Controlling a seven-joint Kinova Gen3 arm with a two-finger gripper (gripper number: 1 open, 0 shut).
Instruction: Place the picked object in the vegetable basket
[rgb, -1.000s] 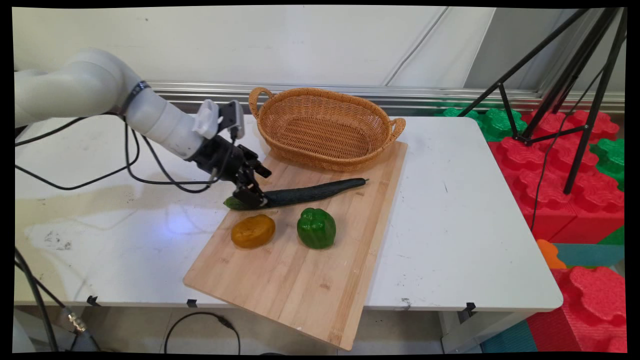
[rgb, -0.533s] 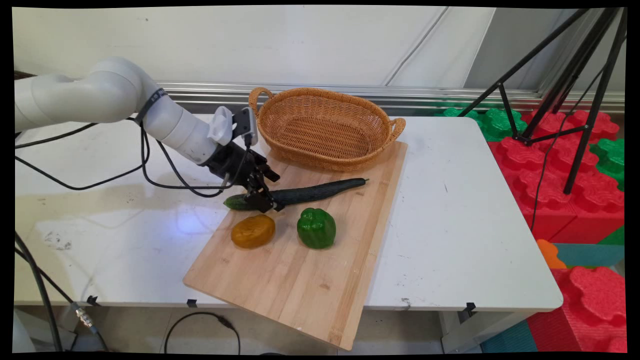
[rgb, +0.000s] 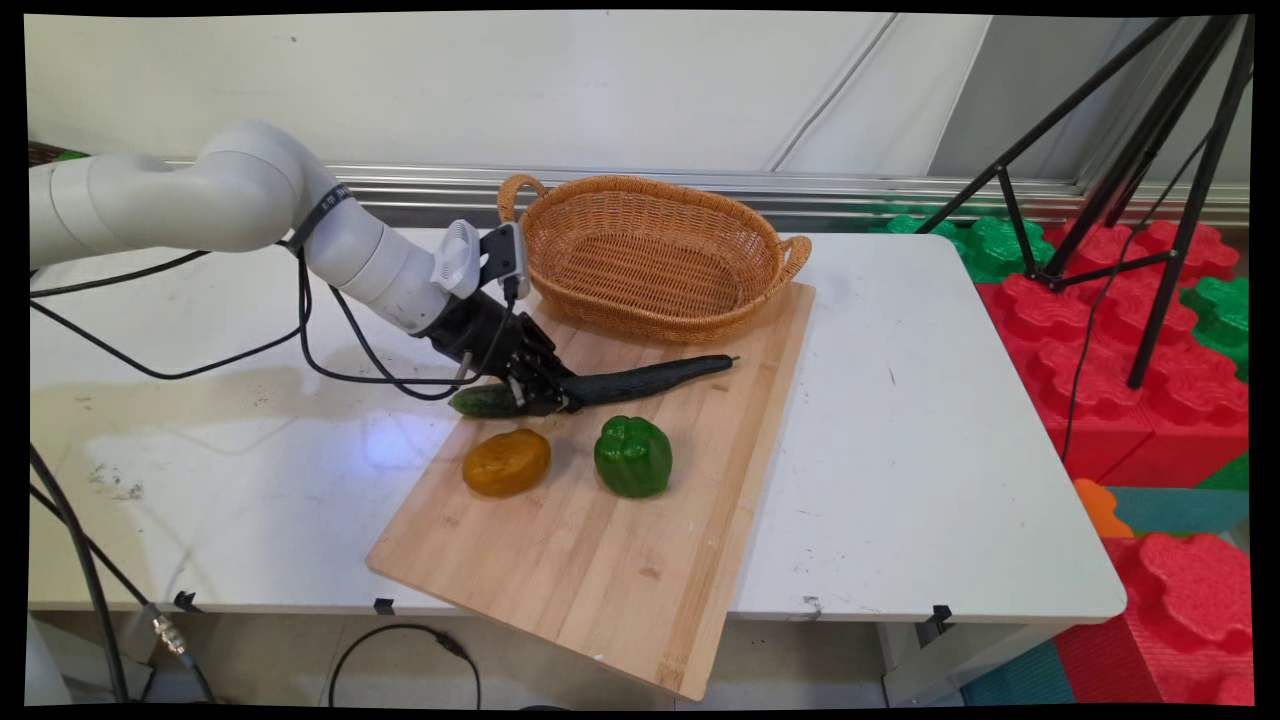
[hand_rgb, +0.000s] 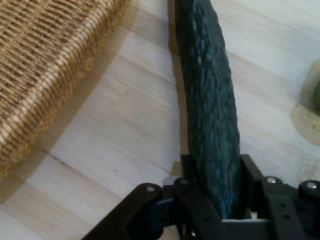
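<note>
Black tool (rgb: 540, 392) on white arm, low over wooden board (rgb: 640, 560) on white tabletop (rgb: 930, 480). Its fingers (hand_rgb: 192, 187) are nearly closed, clamped on both sides of a dark green cucumber (rgb: 640, 380) near its left end; cucumber lies flat on the board, most of its length running away beyond the tool. Wicker basket (rgb: 650, 255) just behind tool. Orange-brown veg (rgb: 506, 462) & green pepper (rgb: 632, 457) sit just in front, apart from it.
</note>
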